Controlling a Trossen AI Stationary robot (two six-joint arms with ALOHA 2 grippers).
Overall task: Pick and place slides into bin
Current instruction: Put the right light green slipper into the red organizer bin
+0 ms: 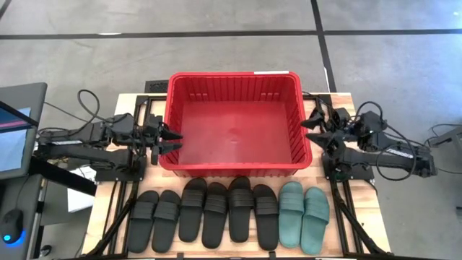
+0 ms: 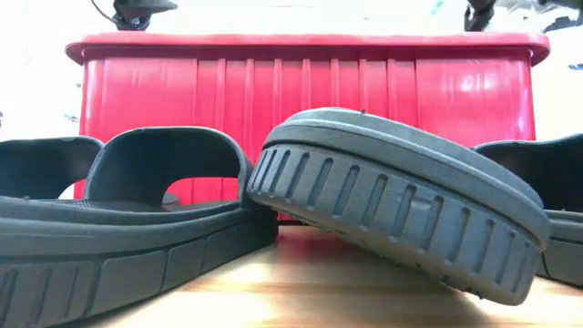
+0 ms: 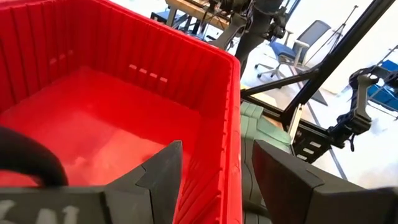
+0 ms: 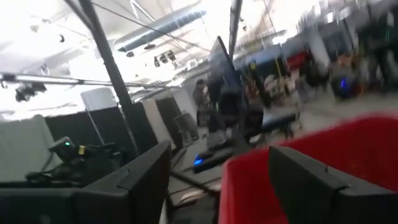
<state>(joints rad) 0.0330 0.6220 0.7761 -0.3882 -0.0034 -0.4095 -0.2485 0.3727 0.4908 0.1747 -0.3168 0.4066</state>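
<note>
In the high view the bin (image 1: 234, 123) stood in the middle of the frame, on the far half of the table (image 1: 346, 217), and its red floor was bare. The slides (image 1: 229, 211) lay in one row across the lower part of the frame, just below the bin: six black ones and, at the right end, two teal-green slides (image 1: 303, 217). In the low view one black slide (image 2: 401, 214) leaned tilted on its neighbour, its sole turned to the camera.

The left arm lay stretched out low on the left side of the frame, pointing at the bin. The left gripper (image 1: 167, 141) was released, its fingers spread beside the bin's left wall; in the left wrist view the rim passed between them. The right arm lay mirrored on the right side. The right gripper (image 1: 312, 123) was also spread, holding nothing, near the bin's right rim.
</note>
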